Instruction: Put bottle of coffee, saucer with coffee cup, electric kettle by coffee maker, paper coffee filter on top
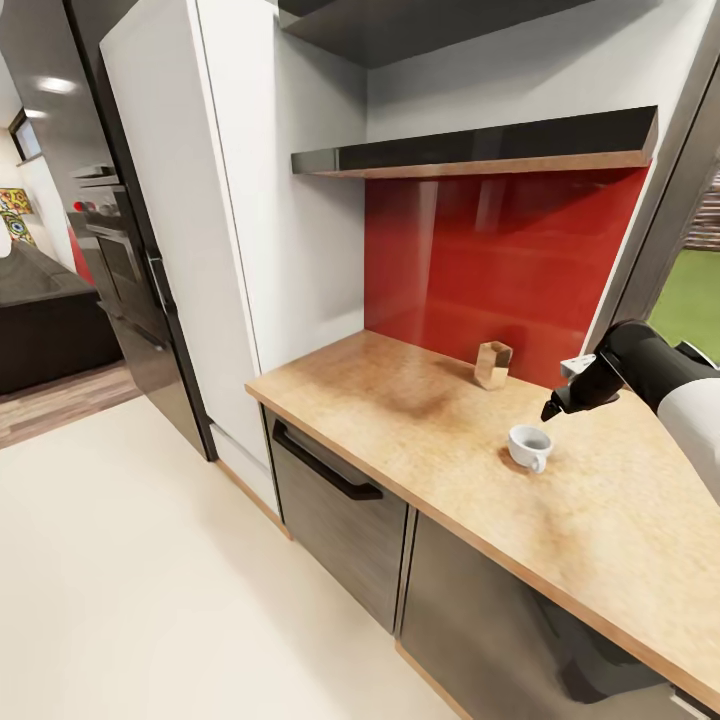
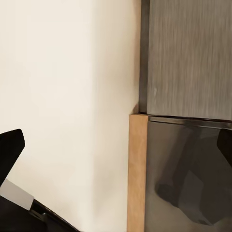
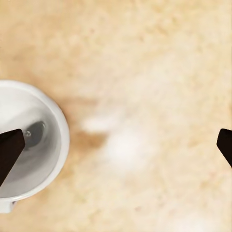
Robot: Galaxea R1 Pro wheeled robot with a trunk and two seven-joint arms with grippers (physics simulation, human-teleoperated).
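One coffee cup (image 1: 529,445) stands upright on the kitchen countertop (image 1: 400,410), handle toward the counter's front edge; in the right wrist view the coffee cup (image 3: 29,145) sits at nine o'clock, one fingertip (image 3: 9,150) over its rim, the other far across, so the jaws are wide open and hold nothing; the right gripper (image 1: 556,405) hovers just above the cup at about one o'clock; a small tan container (image 1: 492,364) stands near the red backsplash (image 1: 500,270); the left gripper (image 2: 116,159) is spread wide, empty, facing cabinet fronts (image 2: 188,58).

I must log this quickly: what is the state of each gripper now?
Left gripper: open, holding nothing.
Right gripper: open, holding nothing, above the counter beside the cup.
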